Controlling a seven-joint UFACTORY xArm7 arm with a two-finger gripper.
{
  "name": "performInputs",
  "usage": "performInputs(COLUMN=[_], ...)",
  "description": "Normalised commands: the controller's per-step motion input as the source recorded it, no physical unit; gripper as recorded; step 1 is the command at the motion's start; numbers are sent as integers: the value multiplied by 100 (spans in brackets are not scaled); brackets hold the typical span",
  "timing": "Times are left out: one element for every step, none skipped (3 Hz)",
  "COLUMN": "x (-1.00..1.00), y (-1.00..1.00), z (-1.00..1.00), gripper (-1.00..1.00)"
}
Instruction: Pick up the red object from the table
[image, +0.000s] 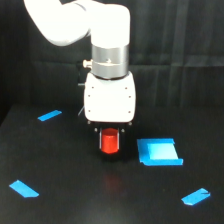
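Observation:
The red object (109, 142) is a short red-orange block directly under the white arm's gripper (109, 132). Its top sits between the two short dark fingers (97, 130), which close against its sides. The block's lower half sticks out below the fingers. It seems to hang slightly above the black table (65, 170), with a faint reddish glint on the surface beneath it. The gripper points straight down.
A flat blue square piece (159, 151) lies just to the exterior view's right of the block. Blue tape strips lie at the back left (49, 115), front left (23, 188) and front right (196, 196). A black curtain hangs behind.

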Motion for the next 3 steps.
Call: performInputs(x=[2,-16,-6], y=[-8,-14,3], z=[91,90,92], gripper=[-93,-100,-100])
